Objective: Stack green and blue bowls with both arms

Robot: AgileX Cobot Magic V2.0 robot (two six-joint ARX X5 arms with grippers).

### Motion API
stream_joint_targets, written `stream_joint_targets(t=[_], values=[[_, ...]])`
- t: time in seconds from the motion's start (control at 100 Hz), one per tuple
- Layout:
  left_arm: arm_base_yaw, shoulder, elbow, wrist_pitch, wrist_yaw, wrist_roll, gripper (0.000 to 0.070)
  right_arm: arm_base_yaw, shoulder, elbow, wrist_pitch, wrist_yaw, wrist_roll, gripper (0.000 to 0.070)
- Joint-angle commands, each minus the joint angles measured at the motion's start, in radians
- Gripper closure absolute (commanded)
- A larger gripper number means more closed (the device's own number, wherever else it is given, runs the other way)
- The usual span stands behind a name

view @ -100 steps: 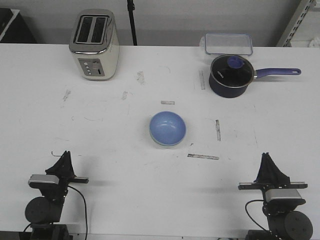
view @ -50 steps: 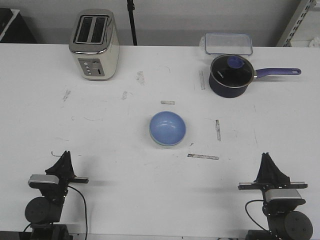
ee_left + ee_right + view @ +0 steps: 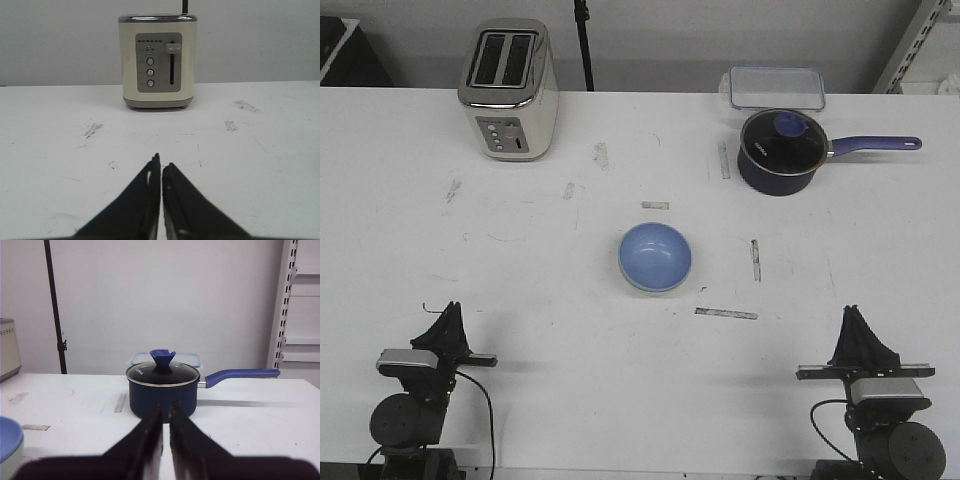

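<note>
The fingers of the left gripper [image 3: 161, 167] and of the right gripper [image 3: 165, 412] are pressed nearly together, nothing held. Both are parked at the near edge of the bench [image 3: 520, 280], well apart from the blue bowl [image 3: 655, 256], which lies ahead and between them, about equally near each. A pale green rim [image 3: 638, 286] is seen beneath it, so the bowls appear nested; the blue bowl is seen empty.

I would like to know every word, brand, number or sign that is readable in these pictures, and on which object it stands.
No text can be read with certainty.
Saucepan lid: small white brand word near the rim, too blurred to read.
Toaster: a row of small marks above the buttons, too small to read.
Clear container: no text visible.
</note>
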Motion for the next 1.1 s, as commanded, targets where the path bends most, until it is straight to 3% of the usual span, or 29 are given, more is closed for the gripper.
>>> stream_joint_targets(t=[0.0,0.54,0.83,1.09], values=[[0.0,-0.002,-0.022,0.016,0.001,0.012,0.0699,-0.002,-0.004,0.002,0.009,0.003,0.01,0.0685],[0.0,-0.002,-0.022,0.016,0.001,0.012,0.0699,-0.002,-0.016,-0.006,0.008,0.026,0.01,0.0685],[0.0,-0.002,-0.022,0.016,0.001,0.012,0.0699,-0.004,-0.03,-0.102,0.028,0.015,0.014,0.0686],[0.0,-0.002,-0.022,0.016,0.001,0.012,0.0699,-0.004,-0.03,-0.256,0.224,0.015,0.016,0.0686]])
